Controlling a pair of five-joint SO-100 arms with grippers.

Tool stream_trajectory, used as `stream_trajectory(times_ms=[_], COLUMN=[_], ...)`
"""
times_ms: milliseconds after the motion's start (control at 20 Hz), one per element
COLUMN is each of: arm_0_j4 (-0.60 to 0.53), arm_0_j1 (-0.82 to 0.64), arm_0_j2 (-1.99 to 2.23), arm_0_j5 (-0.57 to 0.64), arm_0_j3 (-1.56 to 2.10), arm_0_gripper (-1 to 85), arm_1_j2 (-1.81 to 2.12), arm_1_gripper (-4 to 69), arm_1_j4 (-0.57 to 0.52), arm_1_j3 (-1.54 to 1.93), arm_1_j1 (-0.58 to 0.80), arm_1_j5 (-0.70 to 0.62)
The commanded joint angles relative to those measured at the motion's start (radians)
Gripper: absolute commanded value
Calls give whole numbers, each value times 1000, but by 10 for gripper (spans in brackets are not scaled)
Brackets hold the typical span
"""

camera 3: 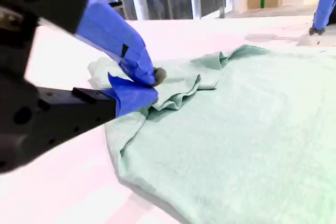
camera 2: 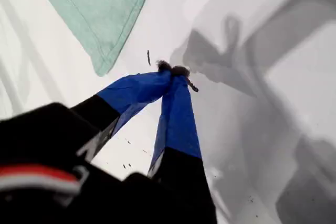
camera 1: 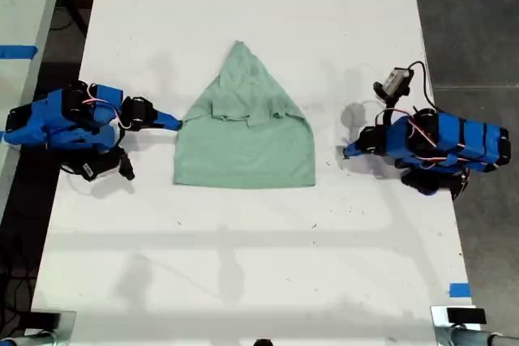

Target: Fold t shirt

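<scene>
Two tools work this fold, and neither has a sure hold. The t shirt (camera 1: 243, 147) lies on the white surface (camera 1: 243, 281) between them, its upper part already drawn in to a point and its lower part lying as a flat rectangle.

My second tool (camera 3: 151, 80) is at the garment's side edge, right where the gathered sleeve folds bunch up. Its jaws are narrow, tips meeting over the fabric, but I cannot tell whether any cloth is pinched between them.

My first tool (camera 2: 176, 71) has its jaws closed, tips together and holding nothing. It rests on the bare surface just beside the shirt's hemmed corner, apart from the cloth.

As I judge it, the step is to take an edge and carry it across. To do that well:
- the first tool should open before it reaches the hem
- each grasp should catch every layer at the edge, not only the top one
- the lift should stay low so the point does not unfold

No containers are in view.
</scene>
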Motion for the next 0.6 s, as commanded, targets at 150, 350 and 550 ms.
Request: stream_trajectory(times_ms=[150, 350, 550], arm_0_j4=[5, 17, 17], arm_0_j1=[5, -8, -8], arm_0_j2=[6, 6, 6], arm_0_j5=[-18, -49, -78], arm_0_j3=[-5, -3, -8], arm_0_gripper=[-1, -2, -1], arm_1_j2=[14, 14, 14], arm_1_gripper=[-5, -5, -5], arm_1_j4=[-11, -11, -11], arm_1_j3=[31, 31, 31], arm_1_j1=[6, 6, 6], arm_1_j5=[9, 9, 9])
